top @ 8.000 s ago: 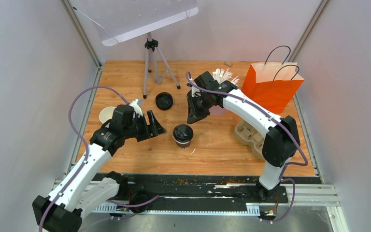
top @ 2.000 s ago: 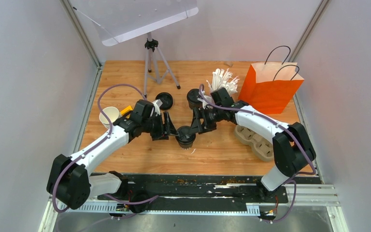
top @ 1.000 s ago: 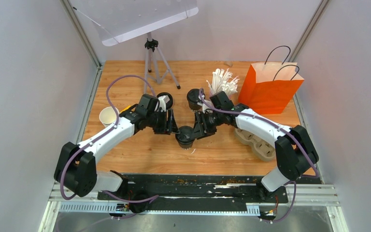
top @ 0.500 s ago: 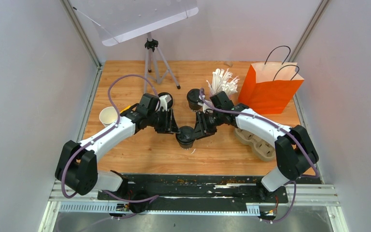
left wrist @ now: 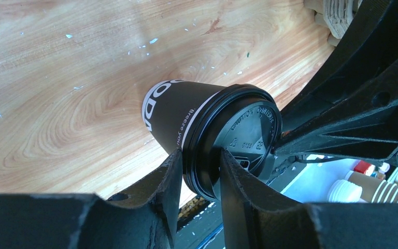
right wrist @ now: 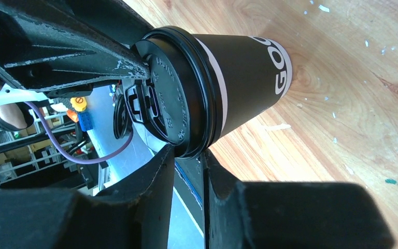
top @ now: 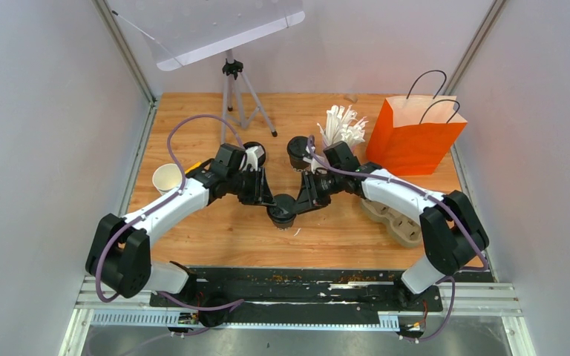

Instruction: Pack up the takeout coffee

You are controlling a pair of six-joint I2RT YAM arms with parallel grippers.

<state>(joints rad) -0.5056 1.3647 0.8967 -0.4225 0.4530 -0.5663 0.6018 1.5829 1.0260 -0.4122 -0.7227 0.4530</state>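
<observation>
A dark takeout coffee cup [top: 282, 213] with white lettering and a black lid stands on the wooden table [top: 215, 230] between my two arms. My left gripper [top: 269, 199] is still closing on the lid's rim from the left. In the left wrist view [left wrist: 199, 155] its fingers are on either side of the rim of the lid [left wrist: 243, 135] above the cup's side [left wrist: 171, 116]. My right gripper [top: 299, 202] is shut on the same rim from the right, as the right wrist view [right wrist: 189, 153] shows on the lid [right wrist: 163, 98]. A second lidded cup [top: 297, 150] stands behind.
An open white cup [top: 165, 178] stands at the left and a loose black lid [top: 252, 153] lies behind my left wrist. White straws [top: 341, 122], an orange paper bag [top: 415, 133] and a brown pulp cup tray [top: 393, 215] are on the right. A tripod [top: 234, 96] stands at the back.
Both grippers came in from either side to the middle cup, and the right one closed on its lid rim. In the last second they barely move.
</observation>
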